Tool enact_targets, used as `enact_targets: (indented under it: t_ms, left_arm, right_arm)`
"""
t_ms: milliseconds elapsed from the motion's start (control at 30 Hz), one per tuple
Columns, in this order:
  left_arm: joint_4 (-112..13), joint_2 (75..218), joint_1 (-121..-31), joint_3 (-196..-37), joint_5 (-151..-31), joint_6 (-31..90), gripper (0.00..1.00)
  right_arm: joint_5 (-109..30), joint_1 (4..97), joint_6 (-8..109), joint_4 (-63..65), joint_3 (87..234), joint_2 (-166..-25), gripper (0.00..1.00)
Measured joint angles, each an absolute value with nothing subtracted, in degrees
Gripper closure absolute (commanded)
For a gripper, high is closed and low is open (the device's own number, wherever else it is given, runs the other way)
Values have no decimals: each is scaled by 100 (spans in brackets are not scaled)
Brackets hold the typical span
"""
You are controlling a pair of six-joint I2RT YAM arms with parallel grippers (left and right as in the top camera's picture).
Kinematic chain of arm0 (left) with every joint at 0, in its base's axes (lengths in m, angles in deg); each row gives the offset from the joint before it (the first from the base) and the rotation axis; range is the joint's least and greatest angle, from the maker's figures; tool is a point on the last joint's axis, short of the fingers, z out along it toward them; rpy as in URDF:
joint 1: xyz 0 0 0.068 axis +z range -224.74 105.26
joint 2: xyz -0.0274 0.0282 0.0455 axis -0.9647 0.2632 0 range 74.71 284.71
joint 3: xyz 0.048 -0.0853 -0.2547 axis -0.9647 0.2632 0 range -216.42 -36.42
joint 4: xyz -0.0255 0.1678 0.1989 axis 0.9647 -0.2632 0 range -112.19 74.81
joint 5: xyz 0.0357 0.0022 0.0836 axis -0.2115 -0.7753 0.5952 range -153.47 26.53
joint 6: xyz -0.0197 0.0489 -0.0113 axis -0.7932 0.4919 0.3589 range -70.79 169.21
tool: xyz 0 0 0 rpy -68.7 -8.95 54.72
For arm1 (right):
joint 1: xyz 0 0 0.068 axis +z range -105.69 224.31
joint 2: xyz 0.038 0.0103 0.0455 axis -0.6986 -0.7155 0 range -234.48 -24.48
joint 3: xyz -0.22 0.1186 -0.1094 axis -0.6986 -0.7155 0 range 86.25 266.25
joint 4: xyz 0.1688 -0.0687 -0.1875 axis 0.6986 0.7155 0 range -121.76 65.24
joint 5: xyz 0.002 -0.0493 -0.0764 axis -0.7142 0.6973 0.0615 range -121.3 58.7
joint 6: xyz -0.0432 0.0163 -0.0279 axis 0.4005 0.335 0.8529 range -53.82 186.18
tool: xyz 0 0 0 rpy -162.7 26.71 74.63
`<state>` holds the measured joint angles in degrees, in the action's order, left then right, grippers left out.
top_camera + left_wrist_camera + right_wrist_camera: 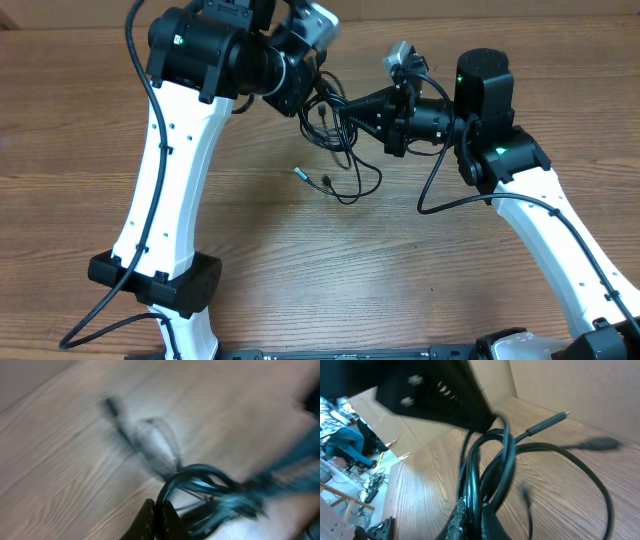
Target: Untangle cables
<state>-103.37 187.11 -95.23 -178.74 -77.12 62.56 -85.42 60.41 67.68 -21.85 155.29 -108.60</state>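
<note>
Black cables (506, 465) sit in a tangled bunch over the wood table (300, 270), back-centre, btwn both arms, w/ left gripper (159, 517) & right gripper (472, 520) each clamped on strands, loose loops trailing down.

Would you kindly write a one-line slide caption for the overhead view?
Left hand and right hand, both shut on one tangle of thin black cables, above a wooden table.

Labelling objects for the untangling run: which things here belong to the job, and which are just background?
Job: cables; left gripper and right gripper, both shut on them.
Not part of it: wooden table; cardboard wall; arm's own thick wire; person in blue.
</note>
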Motion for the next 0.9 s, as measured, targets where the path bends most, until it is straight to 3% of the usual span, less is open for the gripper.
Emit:
enact_targets:
  t_ms: [400,800,900]
  left_arm:
    - [-10081,18711,-9217,-17874,-6746,4459,96]
    - [-10663,18711,-8197,-17870,-6088,1322,96]
    - [-10672,18711,-8183,-17870,-6062,1336,96]
  right_arm:
    - [-8656,6052,6768,-2183,15529,-10860,96]
    - [-8702,6048,6768,-2169,15529,-10860,96]
    - [-8700,6048,6768,-2172,15529,-10860,96]
